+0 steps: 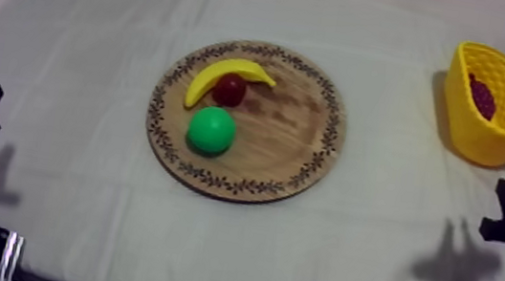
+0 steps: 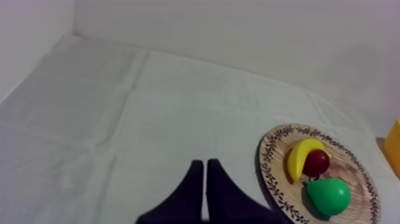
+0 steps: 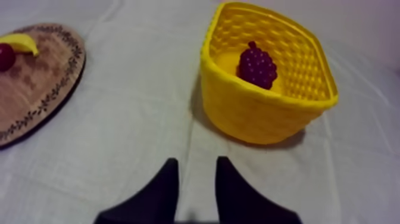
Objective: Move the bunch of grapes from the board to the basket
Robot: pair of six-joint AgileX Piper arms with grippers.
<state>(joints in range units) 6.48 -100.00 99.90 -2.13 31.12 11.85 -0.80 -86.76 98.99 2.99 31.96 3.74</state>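
Inside the yellow basket (image 3: 256, 119) on the table's right, the bunch of grapes (image 3: 258, 65) is sitting, well apart from the wooden board (image 1: 295, 140). The board's carrying 3 fruits: banana (image 1: 223, 75), small red fruit (image 1: 229, 90), pear (image 1: 211, 130). The left gripper (image 2: 205, 164) is keeping its fingers pressed together on nothing. The right gripper (image 3: 196, 162) is hanging near the basket, fingers apart, gripping nothing.

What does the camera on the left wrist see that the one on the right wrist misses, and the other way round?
Left wrist, not right: the green toy pear and the shut left gripper. Right wrist, not left: the purple bunch of grapes and the open right gripper. Both: the round wooden board, yellow banana, small red fruit and yellow basket.
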